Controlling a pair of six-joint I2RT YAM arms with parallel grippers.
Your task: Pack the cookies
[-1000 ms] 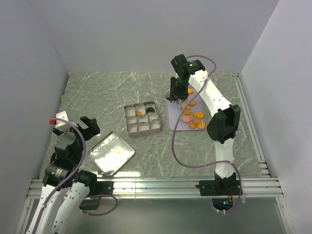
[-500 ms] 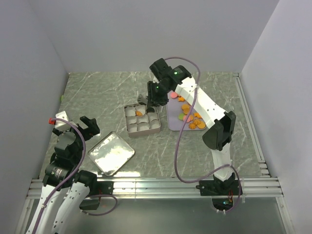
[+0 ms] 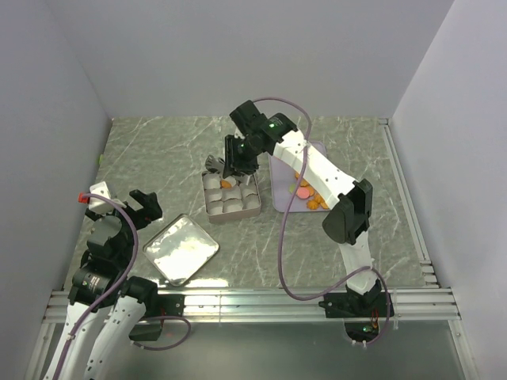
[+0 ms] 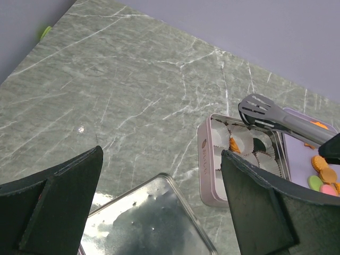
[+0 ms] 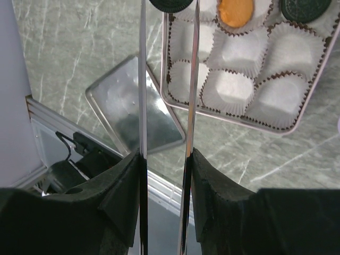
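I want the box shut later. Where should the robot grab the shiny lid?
Probably the lid's thin rim, coming down from above on the side nearest the left gripper. It lies flat on the table, so only that edge offers a hold.

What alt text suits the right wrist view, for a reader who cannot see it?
The right gripper holds metal tongs pinching a black cookie over the edge of a silver tin of white paper cups. One cup holds an orange cookie, another a second black cookie; the lid lies alongside.
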